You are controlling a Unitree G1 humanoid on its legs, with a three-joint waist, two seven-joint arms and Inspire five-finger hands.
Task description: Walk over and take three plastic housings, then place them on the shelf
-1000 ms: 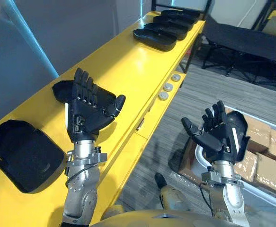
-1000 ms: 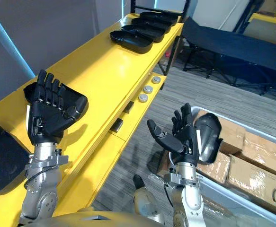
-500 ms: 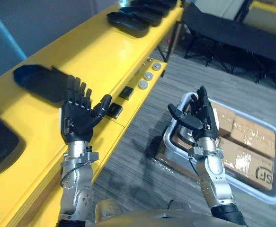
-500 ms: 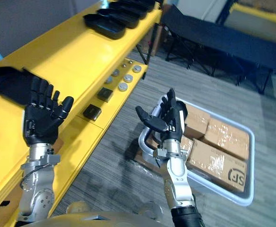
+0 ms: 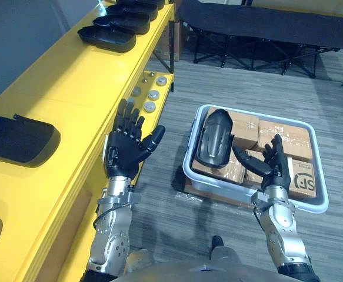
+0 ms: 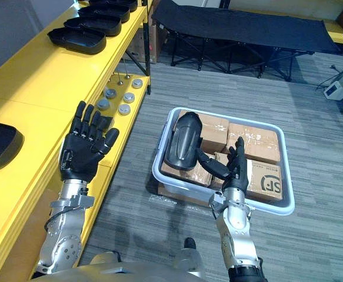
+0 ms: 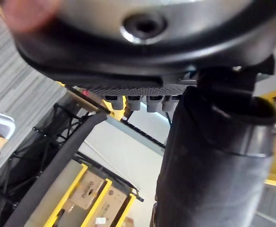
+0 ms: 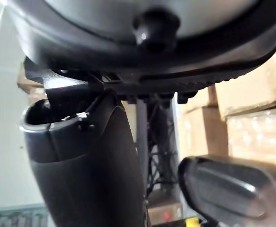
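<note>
A black plastic housing (image 5: 213,138) lies tilted on brown boxes inside a white tray (image 5: 316,202) on the floor. More black housings rest on the yellow shelf (image 5: 59,82): two at the left (image 5: 15,140) and several at the far end (image 5: 107,38). My left hand (image 5: 126,150) is raised beside the shelf edge, fingers straight and spread, holding nothing. My right hand (image 5: 270,167) hovers over the tray just right of the housing there, open and empty. The housing (image 8: 230,185) shows past the thumb in the right wrist view.
Wrapped cardboard boxes (image 6: 250,144) fill the tray. Round grey knobs (image 5: 147,97) sit on the shelf's lower ledge. A black folding cot (image 5: 265,29) stands at the back. A small white device (image 6: 336,89) sits on the grey floor at the far right.
The camera has swung right and away from the shelf, bringing the whole tray into view. Both hands stay open.
</note>
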